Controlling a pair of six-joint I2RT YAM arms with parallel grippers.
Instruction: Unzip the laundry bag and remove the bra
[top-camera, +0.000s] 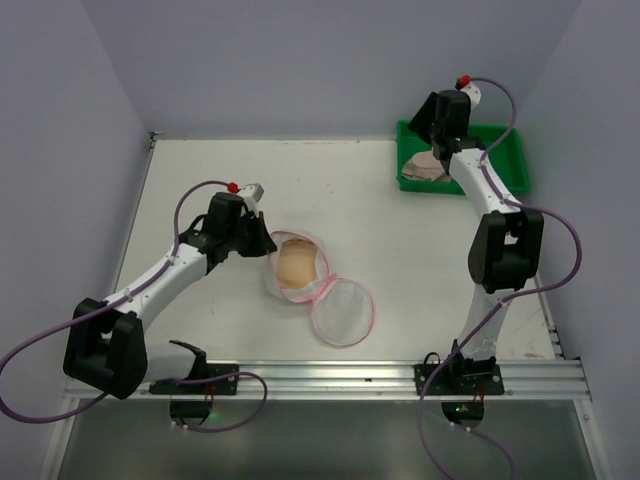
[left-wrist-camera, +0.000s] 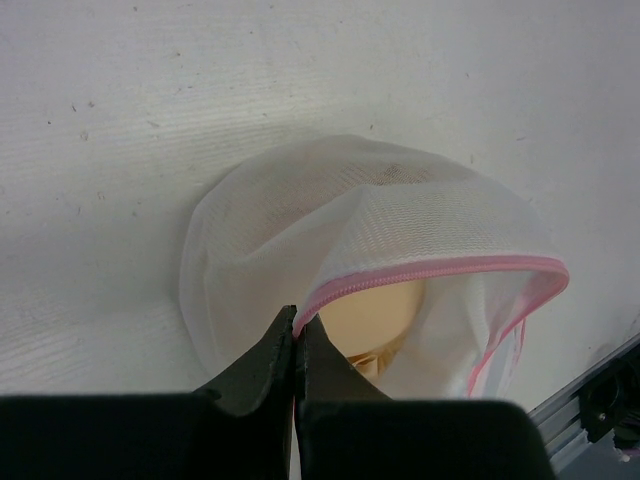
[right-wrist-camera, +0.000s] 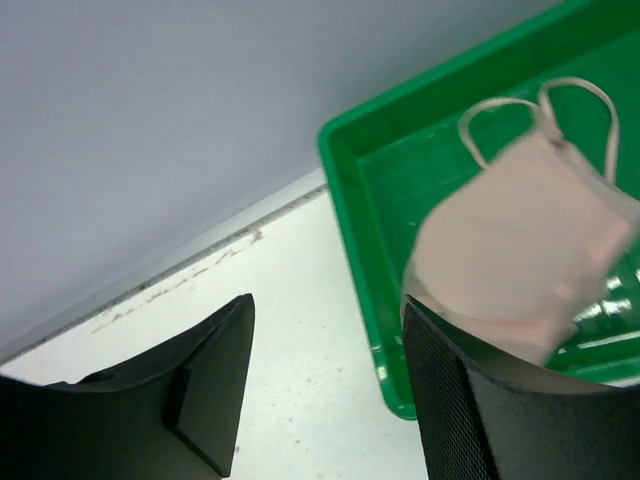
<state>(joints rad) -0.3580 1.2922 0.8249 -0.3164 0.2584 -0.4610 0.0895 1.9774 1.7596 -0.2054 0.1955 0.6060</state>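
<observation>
Bra (right-wrist-camera: 520, 240) over the green tray (right-wrist-camera: 358, 240) at the far right corner of the counter (top-camera: 200, 180), and the right hand (right-wrist-camera: 328, 308) is spread wide with nothing between its fingers. The pale pink cups look blurred in the wrist view. Their lower edge is behind one finger, well below it, and the thin straps loop up toward the tray's far wall.

Across the counter, the left hand (left-wrist-camera: 296, 325) is pressed fully shut, its tips meeting on the pink zipper trim of the laundry bag (left-wrist-camera: 300, 210). It appears to have that rim pinched. The bag lies mid-counter, unzipped, with its other round half (top-camera: 343, 312) flopped open toward the near edge.

Now the hazards. That bra lies well below the right finger, but if the arm pulls back low, a strap or cup edge could catch and ride out of the tray with it. A straight lift looks the safer exit.

On the left, any retreat while the tips are clamped would drag the light mesh bag along the counter, so the hand needs to let go first.

One more thing to watch: something beige and rounded (left-wrist-camera: 372, 312) shows inside the bag's mouth. Whether it is padding or another garment I cannot tell, and if it belongs to the job, the job isn't finished.
</observation>
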